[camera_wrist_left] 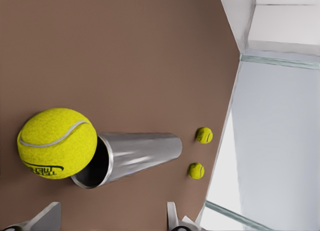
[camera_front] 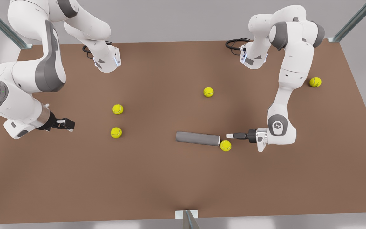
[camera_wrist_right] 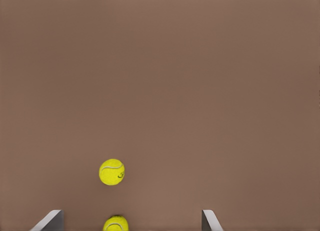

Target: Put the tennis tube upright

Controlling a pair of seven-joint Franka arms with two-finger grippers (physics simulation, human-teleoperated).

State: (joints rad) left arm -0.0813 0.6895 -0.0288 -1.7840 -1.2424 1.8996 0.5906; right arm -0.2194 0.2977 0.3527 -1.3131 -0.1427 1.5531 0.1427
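Tube [camera_front: 197,138] lay flat on the table [camera_front: 170,184], one of its kind, close to your left gripper [camera_front: 230,135], which pointed at it from the front view's right with fingers [camera_wrist_left: 172,218] spread and grasping nothing. Your left wrist view showed you the tube's hollow rimmed end with a ball [camera_wrist_left: 57,143] touching it, which the front view hid. Your right gripper [camera_front: 69,124] waited at the front view's left, fingers [camera_wrist_right: 210,220] parted and empty, near two balls [camera_front: 117,109] [camera_front: 116,132]. You had five balls in all, counting one mid-table [camera_front: 208,92] and one at far right [camera_front: 315,81].
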